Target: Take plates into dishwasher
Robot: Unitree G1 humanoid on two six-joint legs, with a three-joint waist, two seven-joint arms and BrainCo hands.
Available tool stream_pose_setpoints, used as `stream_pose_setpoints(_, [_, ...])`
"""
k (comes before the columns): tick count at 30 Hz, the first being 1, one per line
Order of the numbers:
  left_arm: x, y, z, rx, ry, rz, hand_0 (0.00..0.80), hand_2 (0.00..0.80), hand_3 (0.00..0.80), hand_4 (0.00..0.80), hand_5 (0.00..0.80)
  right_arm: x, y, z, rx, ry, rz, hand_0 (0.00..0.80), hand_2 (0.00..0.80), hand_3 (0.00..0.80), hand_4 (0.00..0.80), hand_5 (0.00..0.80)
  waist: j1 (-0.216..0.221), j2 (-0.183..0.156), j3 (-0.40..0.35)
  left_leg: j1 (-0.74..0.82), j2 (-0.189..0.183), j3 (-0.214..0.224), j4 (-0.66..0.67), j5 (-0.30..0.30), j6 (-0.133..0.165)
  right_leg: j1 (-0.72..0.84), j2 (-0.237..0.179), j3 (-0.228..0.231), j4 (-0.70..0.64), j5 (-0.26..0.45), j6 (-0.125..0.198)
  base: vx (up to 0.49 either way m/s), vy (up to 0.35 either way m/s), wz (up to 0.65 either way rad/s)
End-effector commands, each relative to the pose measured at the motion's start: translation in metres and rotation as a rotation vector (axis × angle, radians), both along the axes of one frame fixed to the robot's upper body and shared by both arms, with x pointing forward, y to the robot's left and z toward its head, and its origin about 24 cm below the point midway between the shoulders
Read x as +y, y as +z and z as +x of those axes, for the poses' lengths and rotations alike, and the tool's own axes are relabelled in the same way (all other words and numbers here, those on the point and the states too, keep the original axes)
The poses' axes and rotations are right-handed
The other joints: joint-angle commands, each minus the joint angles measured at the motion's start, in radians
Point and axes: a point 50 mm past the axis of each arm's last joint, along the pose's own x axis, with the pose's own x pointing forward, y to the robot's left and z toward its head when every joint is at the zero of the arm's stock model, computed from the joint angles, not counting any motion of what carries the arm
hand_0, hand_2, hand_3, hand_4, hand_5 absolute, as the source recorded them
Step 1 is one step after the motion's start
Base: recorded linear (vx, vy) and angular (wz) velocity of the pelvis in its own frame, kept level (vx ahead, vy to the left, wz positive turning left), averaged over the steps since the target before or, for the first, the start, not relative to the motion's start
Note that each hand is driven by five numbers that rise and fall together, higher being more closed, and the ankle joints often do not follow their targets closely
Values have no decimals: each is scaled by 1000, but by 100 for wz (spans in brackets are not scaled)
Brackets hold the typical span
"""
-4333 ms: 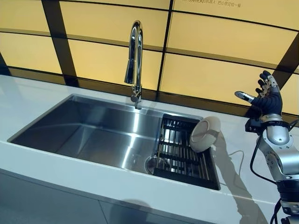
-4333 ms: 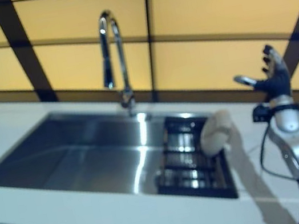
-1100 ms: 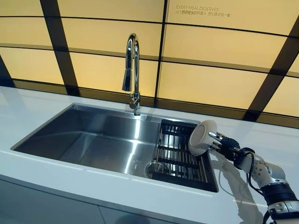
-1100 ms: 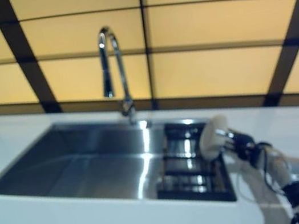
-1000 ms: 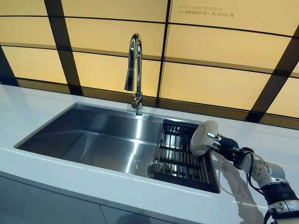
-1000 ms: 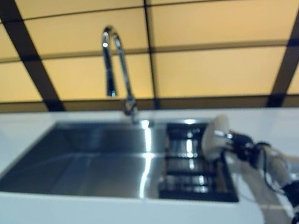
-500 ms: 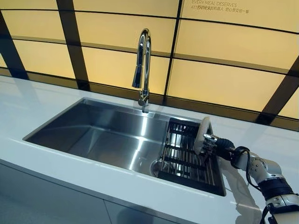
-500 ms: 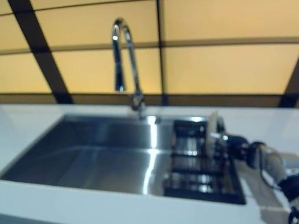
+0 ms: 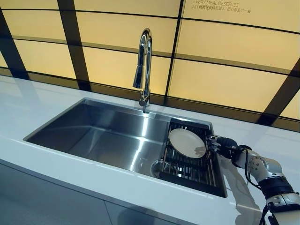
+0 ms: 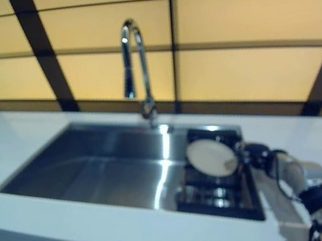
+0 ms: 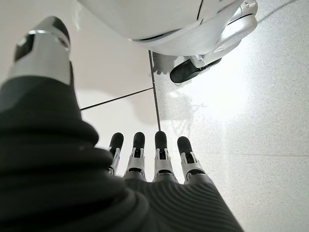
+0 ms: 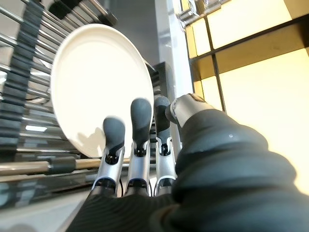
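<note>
- The white bench [image 9: 28, 101] runs across the scene, with a steel sink [image 9: 93, 136] set into it.
- A chrome tap [image 9: 144, 65] stands at the sink's back edge, its spout curving over the basin.
- A black-framed drying rack [image 9: 187, 164] fills the right end of the sink.
- The white plate [image 9: 187, 142] is over the rack, tilted with its face turned up and toward the left.
- The right hand [image 9: 220, 143] reaches in over the rack's right edge; in the right wrist view its fingers [image 12: 137, 121] lie straight against the plate's rim, and the hand is closing rather than released.
- The left hand [image 11: 145, 159] appears only in its own wrist view, fingers straight and relaxed, holding nothing above the pale floor [image 11: 251, 121].
</note>
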Motion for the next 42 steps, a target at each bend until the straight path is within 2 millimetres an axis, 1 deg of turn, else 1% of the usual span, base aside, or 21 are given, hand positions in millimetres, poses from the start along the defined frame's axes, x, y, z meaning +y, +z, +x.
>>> stream_pose_setpoints(1, [-1,5,25,-51,-41,6,0,0,0,0,0,1,54,22,-198,-5,-1,800,800,800,800,800,41,15,-6,83,50,17,10,-65,-33,-22,18,11,2,44,-22,0,0,0])
stream_pose_setpoints(7, [-2,5,25,-53,-43,7,0,0,0,0,0,1,53,21,-212,0,-26,800,800,800,800,800,42,16,-7,80,50,17,9,-64,-32,-23,17,9,2,43,-21,0,0,0])
stream_pose_setpoints(9, [-1,5,25,-54,-42,7,0,0,0,0,0,-1,55,21,-226,-1,-64,800,800,800,800,800,41,16,-9,79,50,17,8,-63,-33,-24,16,8,2,43,-21,0,0,0])
stream_pose_setpoints(10, [-1,5,26,-54,-39,6,0,0,0,0,0,-5,60,22,-254,-3,-183,800,800,800,800,800,39,16,-11,79,50,17,8,-64,-33,-25,16,9,2,43,-21,0,0,0])
stream_pose_setpoints(11, [-1,5,26,-55,-38,6,0,0,0,0,0,-9,63,22,-265,-8,-243,659,659,659,659,659,38,16,-10,78,49,16,8,-63,-33,-26,16,10,2,44,-21,0,0,0])
stream_pose_setpoints(12, [-1,5,26,-56,-35,6,0,0,0,0,0,-12,68,21,-280,-7,-322,210,210,210,210,210,36,16,-9,78,49,16,8,-62,-33,-27,16,11,2,45,-20,0,0,0])
stream_pose_setpoints(13, [0,6,26,-57,-30,6,0,0,0,0,0,-14,72,20,-291,-1,-377,0,0,0,0,0,34,15,-8,78,49,17,8,-62,-33,-28,16,12,2,46,-20,0,0,0])
stream_pose_setpoints(14, [0,6,26,-59,-27,7,0,0,0,0,0,-15,75,19,-299,11,-428,0,0,0,0,0,33,15,-7,78,50,17,8,-61,-33,-28,15,13,2,47,-19,-37,6,0])
stream_pose_setpoints(15, [1,6,25,-60,-21,6,0,0,0,0,0,-18,85,17,-323,24,-536,0,0,0,0,0,29,15,-6,77,50,20,9,-61,-33,-30,14,13,2,48,-18,0,0,0])
stream_pose_setpoints(16, [1,6,25,-60,-21,6,0,0,0,0,0,-18,85,17,-323,24,-537,0,0,0,0,0,29,15,-6,77,50,20,9,-61,-33,-30,14,13,2,48,-18,0,0,0])
stream_pose_setpoints(17, [2,6,25,-61,-15,7,0,0,0,0,0,-19,89,16,-337,33,-602,0,0,0,0,0,26,14,-5,77,50,21,9,-60,-33,-30,14,13,2,49,-18,0,0,0])
stream_pose_setpoints(18, [2,6,24,-62,-4,7,0,0,0,0,0,-21,98,12,-367,42,-707,0,0,0,0,0,21,13,-4,78,50,23,10,-61,-32,-32,14,15,2,50,-17,-30,7,0])
stream_pose_setpoints(22, [5,6,23,-67,15,6,0,0,0,0,0,-19,108,6,-415,51,-827,0,0,0,0,0,10,13,-3,78,51,29,10,-62,-32,-35,15,20,2,51,-15,0,0,0])
stream_pose_setpoints(25, [4,6,21,-68,31,5,0,0,0,0,0,-14,112,-3,-455,78,-948,0,0,0,0,0,-4,13,-1,79,50,32,11,-64,-30,-37,14,27,2,52,-13,0,0,0])
stream_pose_setpoints(28, [3,5,20,-68,37,4,0,0,0,0,0,-11,112,-9,-467,104,-979,0,0,0,0,0,-10,13,2,80,50,36,11,-65,-29,-39,14,31,2,53,-13,0,0,0])
stream_pose_setpoints(32, [5,6,21,-72,47,4,0,0,0,0,0,-1,108,-19,-480,192,-1063,0,0,0,0,0,-22,11,7,81,52,41,12,-68,-28,-44,15,41,2,56,-10,0,0,0])
stream_pose_setpoints(39, [4,7,24,-81,44,2,0,0,0,0,0,13,100,-26,-490,302,-1108,0,0,0,0,0,-29,7,13,81,52,45,14,-71,-28,-46,15,50,2,56,-8,8,0,-7])
stream_pose_setpoints(42, [3,7,27,-85,37,1,0,0,0,0,0,20,95,-29,-497,349,-1178,0,0,0,0,0,-30,6,17,80,52,43,15,-73,-26,-48,15,53,2,57,-6,0,0,0])
